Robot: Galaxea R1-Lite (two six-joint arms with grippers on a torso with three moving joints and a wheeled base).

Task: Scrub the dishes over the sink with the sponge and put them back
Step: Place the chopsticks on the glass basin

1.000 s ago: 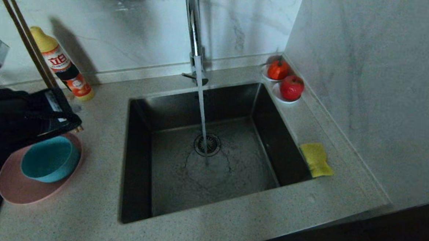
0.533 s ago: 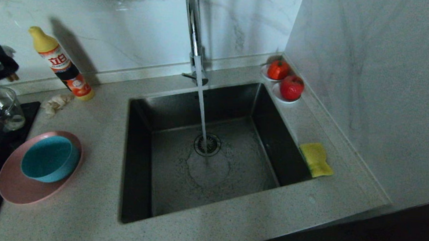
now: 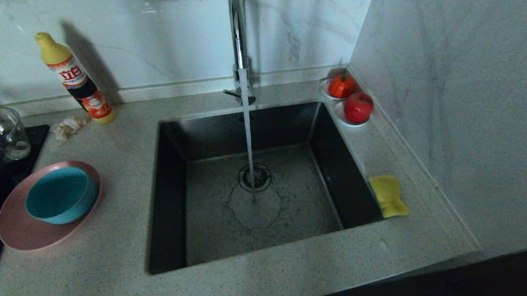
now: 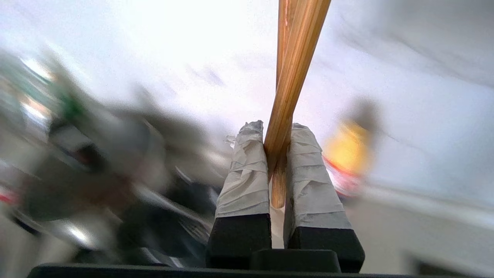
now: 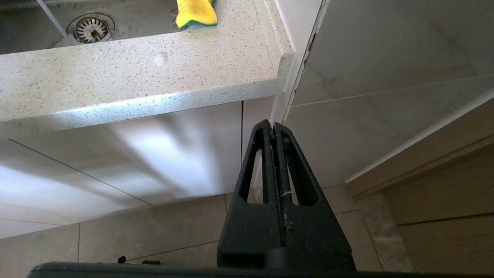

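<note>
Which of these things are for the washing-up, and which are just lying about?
For the job: chopsticks clamped in the left gripper, pink plate, teal bowl, sponge, sink.

Lying about: detergent bottle, paper wad, glass cup, two red fruits on saucers.

The left gripper (image 4: 277,148) has two blocky black fingers (image 4: 247,173) wrapped toward the tips in creased white tape. The right gripper (image 5: 273,125) is matte black, its tapered fingers (image 5: 252,170) pierced by long triangular cut-outs.
</note>
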